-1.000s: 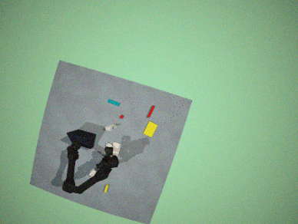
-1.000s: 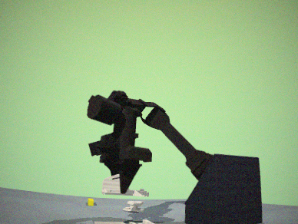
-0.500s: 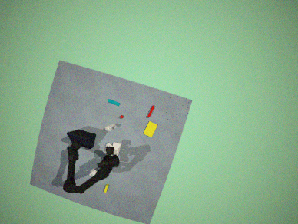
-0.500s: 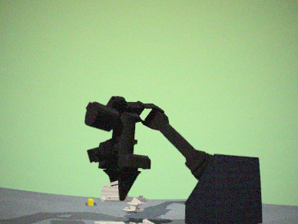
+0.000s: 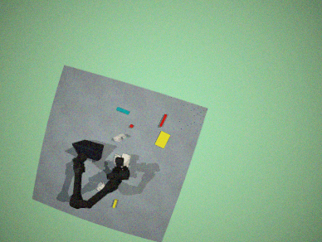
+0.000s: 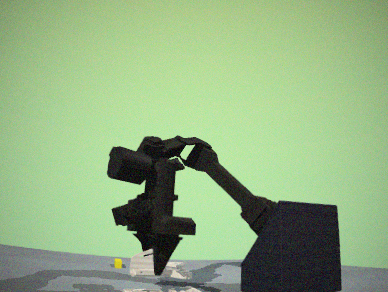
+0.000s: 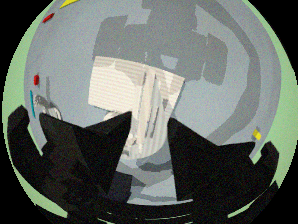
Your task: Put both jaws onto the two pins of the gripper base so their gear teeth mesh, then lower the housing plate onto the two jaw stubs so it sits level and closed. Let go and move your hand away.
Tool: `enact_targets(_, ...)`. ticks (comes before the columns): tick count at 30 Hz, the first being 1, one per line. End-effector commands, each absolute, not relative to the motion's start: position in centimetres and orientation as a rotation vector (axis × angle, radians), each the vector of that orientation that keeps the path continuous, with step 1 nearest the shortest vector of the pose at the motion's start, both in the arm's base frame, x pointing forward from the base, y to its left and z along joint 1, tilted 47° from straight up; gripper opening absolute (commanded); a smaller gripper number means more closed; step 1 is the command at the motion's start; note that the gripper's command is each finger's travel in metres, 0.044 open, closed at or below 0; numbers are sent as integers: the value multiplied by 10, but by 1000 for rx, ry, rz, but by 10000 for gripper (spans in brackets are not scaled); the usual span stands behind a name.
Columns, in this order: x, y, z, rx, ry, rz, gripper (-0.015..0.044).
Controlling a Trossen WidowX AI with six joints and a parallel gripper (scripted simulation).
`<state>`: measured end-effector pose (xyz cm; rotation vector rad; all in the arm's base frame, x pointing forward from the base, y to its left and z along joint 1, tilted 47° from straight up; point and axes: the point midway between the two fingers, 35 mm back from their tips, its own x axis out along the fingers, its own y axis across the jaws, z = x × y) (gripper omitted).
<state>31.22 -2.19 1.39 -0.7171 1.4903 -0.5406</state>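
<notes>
Hand point(image 5: 119, 162) point(image 6: 158, 272) point(image 7: 150, 116) pinching the pale ribbed piece point(image 5: 126, 159) point(image 6: 142, 265) point(image 7: 114, 84) should lower it slowly, keeping it level, and release only once seated.

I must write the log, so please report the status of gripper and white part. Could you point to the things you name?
Gripper point(image 5: 119, 161) point(image 6: 158, 270) point(image 7: 150, 117) shut on white part point(image 5: 126, 159) point(image 6: 142, 265) point(image 7: 117, 82), low over table point(image 5: 95, 99) point(image 6: 15, 260) point(image 7: 65, 50). Housing not closed on base, as far as visible. Obstruction: cannot tell.

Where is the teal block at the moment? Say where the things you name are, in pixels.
In the top view, the teal block point(image 5: 123, 110) point(image 7: 33, 103) lies up and left of the small red block point(image 5: 131, 126) point(image 7: 36, 80).
</notes>
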Motion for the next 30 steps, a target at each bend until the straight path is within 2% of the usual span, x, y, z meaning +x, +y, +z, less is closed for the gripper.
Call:
enact_targets(1,310,-28,9,-725,1494,-541,134)
enact_targets(30,310,-33,4,-726,1494,-541,134)
